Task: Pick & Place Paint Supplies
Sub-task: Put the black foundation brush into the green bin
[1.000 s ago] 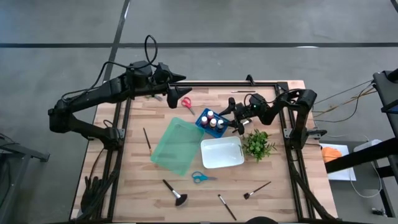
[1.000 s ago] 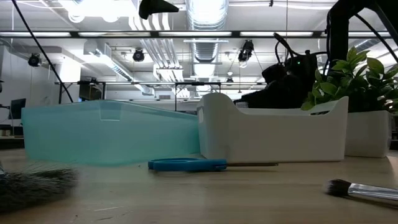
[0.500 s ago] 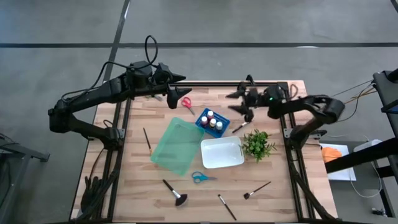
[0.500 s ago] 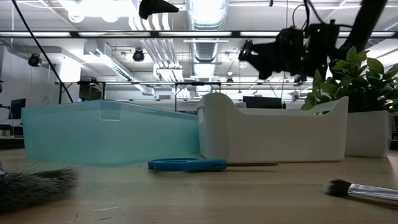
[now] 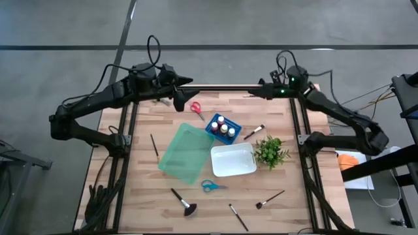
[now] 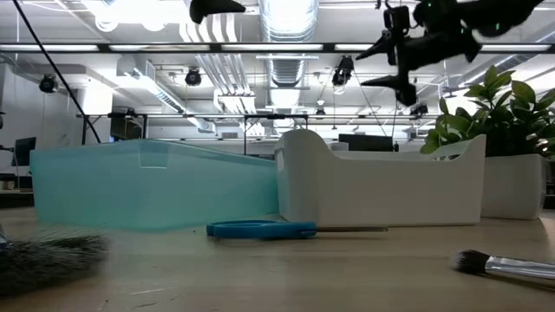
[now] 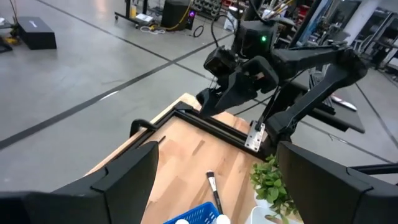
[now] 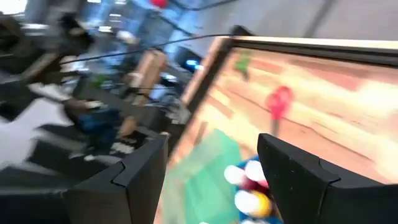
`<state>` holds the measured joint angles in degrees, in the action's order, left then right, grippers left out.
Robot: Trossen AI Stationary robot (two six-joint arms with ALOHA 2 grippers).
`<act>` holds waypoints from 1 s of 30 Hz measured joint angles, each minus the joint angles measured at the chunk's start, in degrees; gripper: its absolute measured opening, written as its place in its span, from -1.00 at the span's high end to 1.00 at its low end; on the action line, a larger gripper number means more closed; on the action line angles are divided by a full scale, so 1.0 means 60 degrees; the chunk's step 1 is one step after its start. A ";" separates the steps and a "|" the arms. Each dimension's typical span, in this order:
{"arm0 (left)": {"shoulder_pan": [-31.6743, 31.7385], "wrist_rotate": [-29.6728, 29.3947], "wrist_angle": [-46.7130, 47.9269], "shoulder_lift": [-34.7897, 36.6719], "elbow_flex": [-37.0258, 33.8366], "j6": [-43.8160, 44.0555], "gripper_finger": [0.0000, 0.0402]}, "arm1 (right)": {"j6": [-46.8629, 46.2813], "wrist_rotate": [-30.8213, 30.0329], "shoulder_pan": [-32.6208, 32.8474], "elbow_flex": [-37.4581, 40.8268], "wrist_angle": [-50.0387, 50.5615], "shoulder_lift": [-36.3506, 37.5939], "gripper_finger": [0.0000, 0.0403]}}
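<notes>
A blue basket [image 5: 223,127] holds small paint bottles [image 8: 249,180] at the table's middle. Red scissors [image 5: 195,108] lie on the table beyond it, and a brush [image 5: 253,132] lies to its right. Blue scissors [image 5: 212,186] and more brushes [image 5: 184,202] [image 5: 269,200] [image 5: 155,145] lie flat on the wood. My left gripper [image 5: 186,93] hangs open, high over the far left. My right gripper [image 5: 255,90] is open too, raised over the far edge [image 6: 395,56], with nothing between its fingers [image 8: 212,138].
A teal tray [image 5: 186,153] and a white bin [image 5: 233,160] sit mid-table, with a small green plant [image 5: 271,151] to the bin's right. A black frame rail [image 5: 222,88] runs along the far edge. Bare wood lies at the near left.
My right gripper has risen from beside the blue basket and swung to the table's far edge, rolling and levelling out as it went. It stayed open. The brush right of the basket now shows uncovered on the table.
</notes>
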<state>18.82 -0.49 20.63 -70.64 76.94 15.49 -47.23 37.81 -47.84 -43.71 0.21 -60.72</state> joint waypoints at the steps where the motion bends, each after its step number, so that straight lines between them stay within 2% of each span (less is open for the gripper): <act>1: -0.0002 0.0001 -0.0005 0.0054 0.0017 0.0000 -0.68 | 0.0181 -0.0252 0.0042 -0.0349 0.0832 0.0119 -0.22; 8: 0.0003 -0.0044 0.0535 0.0479 0.0067 -0.0106 -0.68 | 0.0910 -0.1527 0.0117 -0.2477 0.5897 0.0296 -0.22; 13: 0.0043 -0.0767 0.1524 0.0551 0.0067 0.0233 -0.68 | 0.1291 -0.2366 0.0204 -0.3125 0.8542 0.0278 -0.22; 17: 0.0067 -0.1335 0.2238 0.0551 0.0056 0.0366 -0.68 | 0.1154 -0.2385 0.0442 -0.3042 0.8678 0.0622 -0.22; 20: 0.0067 -0.1697 0.2570 0.0559 0.0056 0.0395 -0.68 | 0.0581 -0.2984 0.0752 -0.2812 0.8391 0.0831 -0.22; 25: 0.0071 -0.1762 0.2441 0.0570 0.0060 0.0459 -0.68 | 0.0017 -0.3249 0.1090 -0.2475 0.8149 0.1069 -0.22; 30: 0.0127 -0.1858 0.2419 0.0570 -0.0140 0.1618 -0.68 | -0.0058 -0.3546 0.1355 -0.2265 0.8029 0.1091 -0.22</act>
<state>19.58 -11.64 35.14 -67.22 76.10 25.19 -47.58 16.53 -39.71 -57.30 48.39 -54.17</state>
